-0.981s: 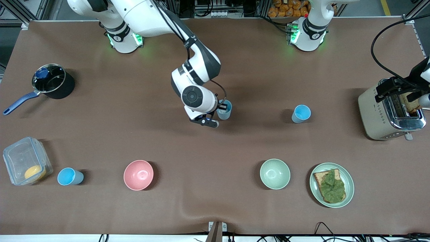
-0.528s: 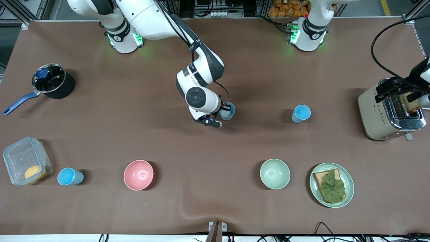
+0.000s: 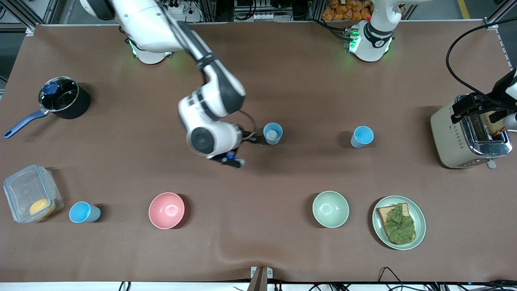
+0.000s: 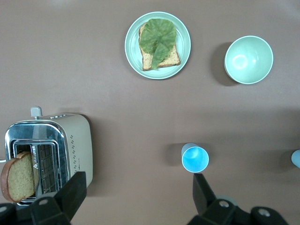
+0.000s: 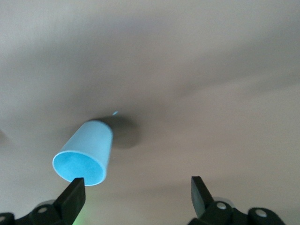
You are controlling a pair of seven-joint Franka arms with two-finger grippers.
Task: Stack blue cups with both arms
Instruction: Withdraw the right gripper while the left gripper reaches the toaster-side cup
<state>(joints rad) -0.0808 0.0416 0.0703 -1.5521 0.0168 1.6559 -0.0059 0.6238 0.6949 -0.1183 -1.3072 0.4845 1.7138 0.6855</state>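
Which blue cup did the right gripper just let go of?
Find the right arm's open right gripper at mid-table. The paler cup stands upright just beside its fingertips. Unlike the two brighter sky-blue cups, its inside looks whitish.

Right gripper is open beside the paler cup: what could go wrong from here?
The right gripper is open close beside the paler cup; a sideways swing could tip it. The left gripper hangs open over the toaster; reaching for the nearby brighter cup, it might snag the protruding toast.

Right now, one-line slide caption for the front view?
Right gripper open beside the released pale blue cup; second blue cup stands toward the left arm's end; left gripper waits over the toaster.
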